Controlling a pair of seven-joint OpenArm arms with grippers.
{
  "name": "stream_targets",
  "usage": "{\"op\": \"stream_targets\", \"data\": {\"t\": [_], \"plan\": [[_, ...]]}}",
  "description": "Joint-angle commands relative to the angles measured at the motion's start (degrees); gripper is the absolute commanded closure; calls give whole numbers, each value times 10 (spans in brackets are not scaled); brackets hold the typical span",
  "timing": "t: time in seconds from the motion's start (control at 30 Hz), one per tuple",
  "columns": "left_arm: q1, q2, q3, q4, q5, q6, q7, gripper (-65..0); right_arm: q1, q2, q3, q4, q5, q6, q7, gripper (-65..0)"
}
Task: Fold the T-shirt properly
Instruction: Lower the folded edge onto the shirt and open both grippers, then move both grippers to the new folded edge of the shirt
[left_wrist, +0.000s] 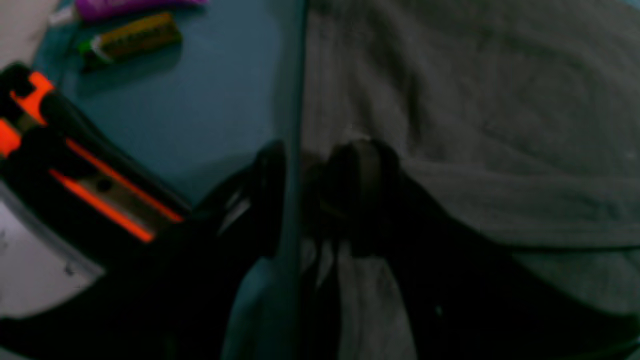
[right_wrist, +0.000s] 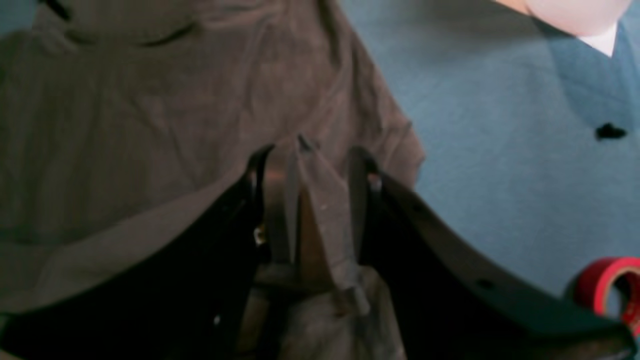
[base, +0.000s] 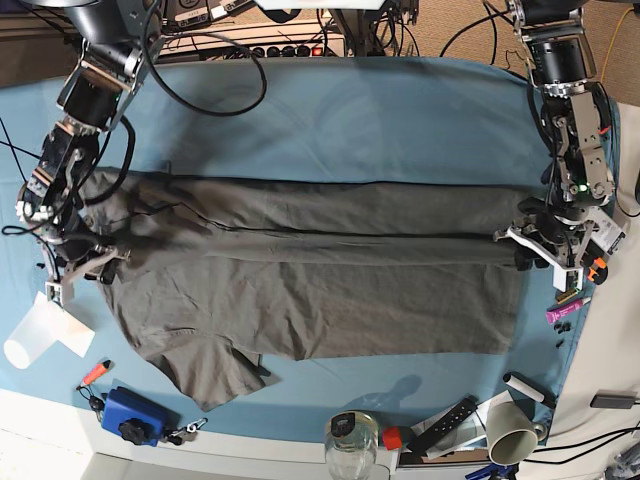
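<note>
The overhead view is evenly lit and sharp, with soft shadows beneath the T-shirt on the tabletop. Both wrist views are dim, blurred and grainy; the hands' near parts sink into black, and edges bend outward.

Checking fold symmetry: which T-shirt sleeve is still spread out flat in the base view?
The sleeve at the T-shirt's bottom-left corner, pointing toward the glass jar; the other sleeve, upper left, sits bunched by the right tool.

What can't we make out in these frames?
- Left tool: left wrist view dark and blurred; grip on the T-shirt hem unclear.
- Right tool: cloth bunches between its fingers; clamped or just released, unclear.
- Base view: both tools too small to judge.
- Sleeve under the fold: hidden by the top layer.
</note>
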Motion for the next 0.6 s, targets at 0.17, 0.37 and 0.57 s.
{"op": "stream_targets", "data": {"t": [0.17,0.37,0.57], "plan": [[-14,-14,-5,37,-2,0,16,-218,42,12,30,11,45,2,-21,-181],[-14,-17,-10,95,-7,4,120,-218,41,35,47,25,112,3,-95,-181],[21,-17,-10,132,-18,2,153,-310,40,76,47,59,135,3,-160,-181]]}}
